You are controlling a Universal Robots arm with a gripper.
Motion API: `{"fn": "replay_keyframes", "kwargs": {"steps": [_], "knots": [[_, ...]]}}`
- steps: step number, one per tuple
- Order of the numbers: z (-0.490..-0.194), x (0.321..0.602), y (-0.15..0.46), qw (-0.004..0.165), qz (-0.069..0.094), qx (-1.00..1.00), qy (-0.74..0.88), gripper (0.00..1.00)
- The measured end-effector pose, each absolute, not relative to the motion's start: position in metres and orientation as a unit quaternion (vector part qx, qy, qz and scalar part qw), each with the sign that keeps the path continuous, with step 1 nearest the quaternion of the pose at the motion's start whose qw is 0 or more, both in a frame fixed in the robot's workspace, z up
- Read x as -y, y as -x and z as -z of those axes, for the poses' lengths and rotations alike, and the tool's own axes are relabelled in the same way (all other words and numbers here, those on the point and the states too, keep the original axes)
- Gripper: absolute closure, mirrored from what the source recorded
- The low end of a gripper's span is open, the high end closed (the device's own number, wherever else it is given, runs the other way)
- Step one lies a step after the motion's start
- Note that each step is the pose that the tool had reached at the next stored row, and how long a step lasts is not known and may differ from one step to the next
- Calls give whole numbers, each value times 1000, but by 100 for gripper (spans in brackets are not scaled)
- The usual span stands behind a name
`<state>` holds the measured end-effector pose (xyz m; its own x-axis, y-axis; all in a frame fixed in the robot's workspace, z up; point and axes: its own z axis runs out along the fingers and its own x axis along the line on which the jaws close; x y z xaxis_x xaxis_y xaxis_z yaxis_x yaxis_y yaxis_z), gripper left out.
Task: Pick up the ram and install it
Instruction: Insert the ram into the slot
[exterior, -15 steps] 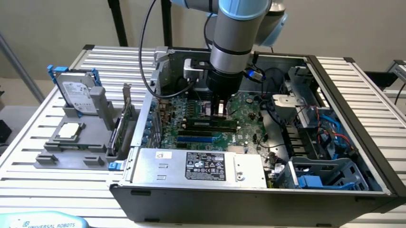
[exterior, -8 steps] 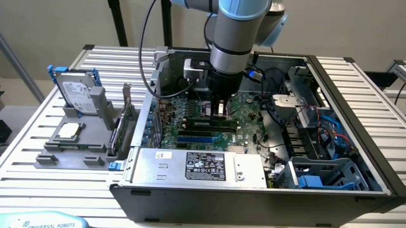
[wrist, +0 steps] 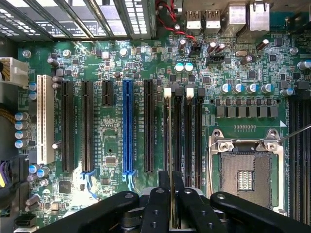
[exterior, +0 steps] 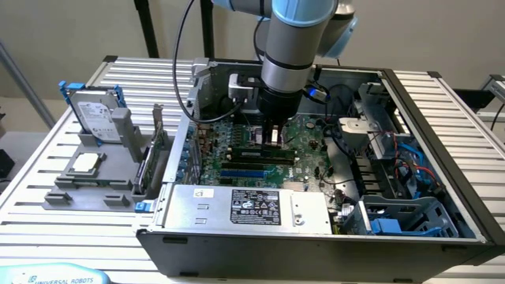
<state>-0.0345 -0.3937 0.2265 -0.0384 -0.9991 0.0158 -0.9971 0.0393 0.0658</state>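
You had the gripper (exterior: pixel 273 137) down inside the open computer case (exterior: pixel 442 112), over the motherboard (exterior: pixel 304 133). Its jaws stood narrow, pinched on the ram (wrist: pixel 171 204), which you saw edge-on in the wrist view, lined along the memory slots (wrist: pixel 182 141) beside the CPU socket (wrist: pixel 245 179). A hard drive (exterior: pixel 96 118) stood on the worktop (exterior: pixel 47 154) at the exterior view's left.

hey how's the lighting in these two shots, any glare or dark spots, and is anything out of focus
Exterior view: even, soft light; mild glare on the power supply lid, and the arm darkens the motherboard beneath it. Wrist view: bright, flat light, motherboard sharp, small glints on the CPU socket frame; the black gripper is close to the lens, dark and slightly soft, with the thin edge of the ram between its fingers.
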Motion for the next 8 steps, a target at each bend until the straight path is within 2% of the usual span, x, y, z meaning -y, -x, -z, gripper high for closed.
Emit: {"fn": "replay_keyframes", "kwargs": {"steps": [8], "knots": [[-225, 394, 34, 26, 21, 720, -693, 86]]}}
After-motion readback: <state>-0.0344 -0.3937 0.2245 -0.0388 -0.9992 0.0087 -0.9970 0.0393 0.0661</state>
